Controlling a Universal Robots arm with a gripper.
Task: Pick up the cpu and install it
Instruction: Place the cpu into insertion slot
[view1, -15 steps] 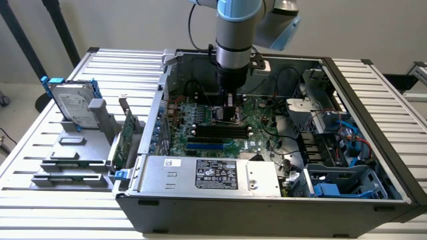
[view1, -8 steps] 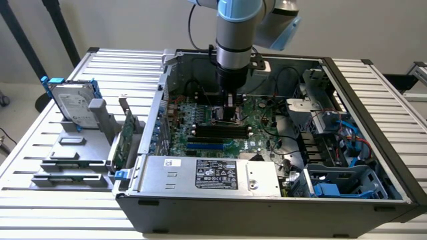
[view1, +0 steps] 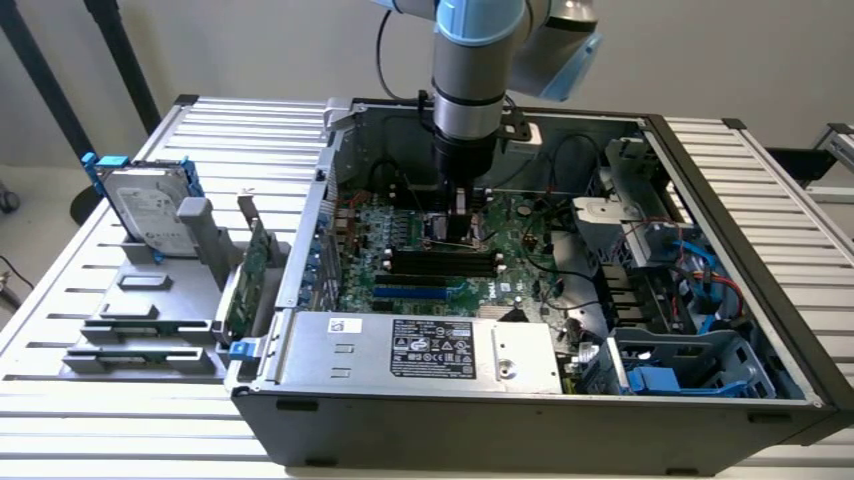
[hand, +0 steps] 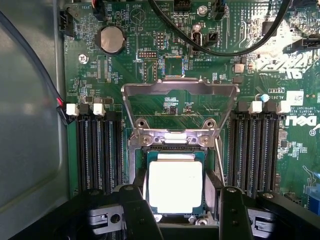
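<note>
Found cpu (hand: 175, 186) lying flat in socket (hand: 140, 167) of motherboard (hand: 125, 65), metal clamp frame (hand: 180, 90) lifted beside it. Observed claw (hand: 183, 195) spread, one finger either side of cpu, pinching nothing. Noted arm (view1: 467, 70) upright inside open computer case (view1: 534, 405) on slatted surface (view1: 134, 420).

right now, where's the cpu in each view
exterior view: hidden under the pincer, at the middle of the motherboard.
wrist view: the cpu lies in the open socket, between the pincer's spread fingers.
shared landmark: the black memory slots beside the socket.
</note>
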